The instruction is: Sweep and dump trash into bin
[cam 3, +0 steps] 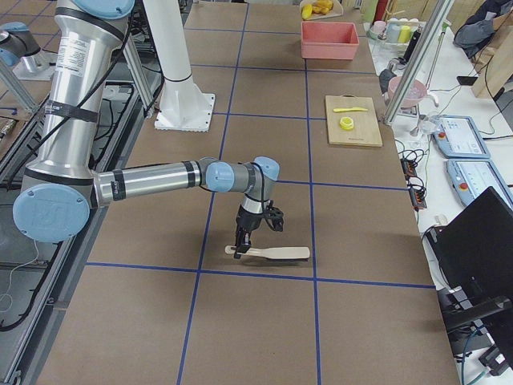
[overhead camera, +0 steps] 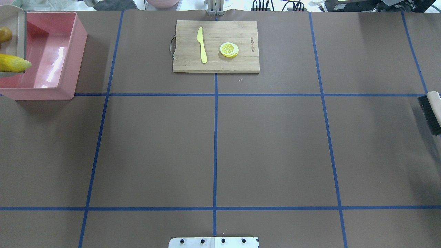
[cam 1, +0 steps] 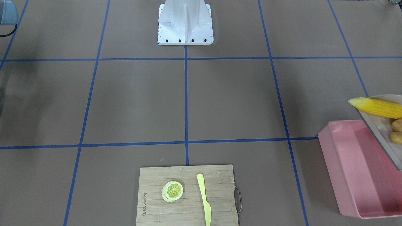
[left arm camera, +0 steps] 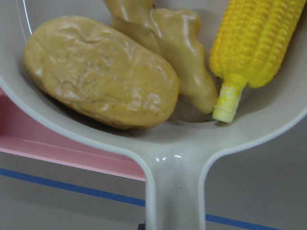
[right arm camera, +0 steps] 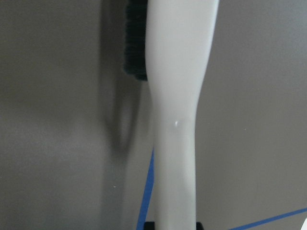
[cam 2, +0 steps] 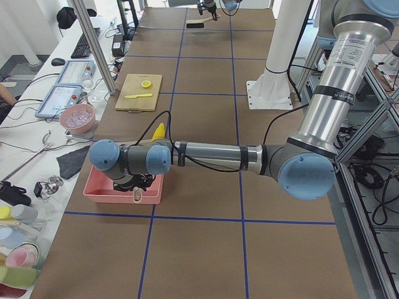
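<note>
The beige dustpan (left arm camera: 177,158) holds the yellow corn cob (left arm camera: 254,43), the tan ginger root (left arm camera: 177,52) and the brown-orange potato (left arm camera: 96,76). My left gripper (cam 2: 134,185) is shut on the dustpan's handle and holds it tilted over the pink bin (cam 1: 351,163). The corn's (cam 1: 377,107) tip sticks out past the pan's rim. The bin (overhead camera: 44,89) stands at the far left of the table and looks empty inside. My right gripper (cam 3: 240,245) is shut on the handle of a white brush (right arm camera: 177,72) with black bristles, low over the table on the right side (overhead camera: 430,113).
A wooden cutting board (overhead camera: 241,65) lies at the far middle of the table with a pale yellow knife (overhead camera: 202,44) and a lemon slice (overhead camera: 229,49) on it. The white robot base (cam 1: 185,25) stands at the near middle edge.
</note>
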You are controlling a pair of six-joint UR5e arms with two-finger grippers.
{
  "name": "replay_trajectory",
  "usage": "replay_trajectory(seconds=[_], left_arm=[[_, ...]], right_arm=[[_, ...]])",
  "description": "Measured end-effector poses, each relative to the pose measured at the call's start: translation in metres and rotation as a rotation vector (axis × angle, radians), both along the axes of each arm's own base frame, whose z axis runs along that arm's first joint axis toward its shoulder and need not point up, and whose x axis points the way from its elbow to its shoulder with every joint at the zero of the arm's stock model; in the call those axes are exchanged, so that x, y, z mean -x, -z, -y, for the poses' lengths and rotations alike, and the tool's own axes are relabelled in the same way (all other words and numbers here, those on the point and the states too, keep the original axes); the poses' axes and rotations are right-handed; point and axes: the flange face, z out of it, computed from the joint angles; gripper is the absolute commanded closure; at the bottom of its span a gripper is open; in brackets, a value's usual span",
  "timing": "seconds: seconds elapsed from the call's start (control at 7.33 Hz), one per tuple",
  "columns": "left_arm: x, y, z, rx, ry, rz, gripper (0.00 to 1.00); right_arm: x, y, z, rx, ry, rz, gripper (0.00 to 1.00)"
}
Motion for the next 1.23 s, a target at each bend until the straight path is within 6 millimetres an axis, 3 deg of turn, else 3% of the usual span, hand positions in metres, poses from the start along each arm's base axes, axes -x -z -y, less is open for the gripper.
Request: replay_trajectory(seconds=[0.68,0.82,0.95,1.09,1.23], left_arm=[[0.013,0.004,0.012,-0.033,0.006,0.147,1.0],[0.016,0.006,0.016,-0.042,0.006,0.193,1.0],[0.018,0.008,0.019,-0.05,0.005,0.24,1.0],[0.02,0.009,0.021,-0.058,0.003,0.286,1.0],[0.021,0.008,0.022,-0.061,0.0,0.321,1.0]], right_arm=[[0.021,-0.001,0.002,0.018,-0.014,0.014,0.96],[0.024,-0.001,0.005,0.018,-0.013,0.018,0.61],[0.027,0.0,0.009,0.017,-0.013,0.022,0.38],[0.03,0.0,0.011,0.019,-0.013,0.027,0.0],[0.031,0.001,0.012,0.022,-0.013,0.034,0.0]])
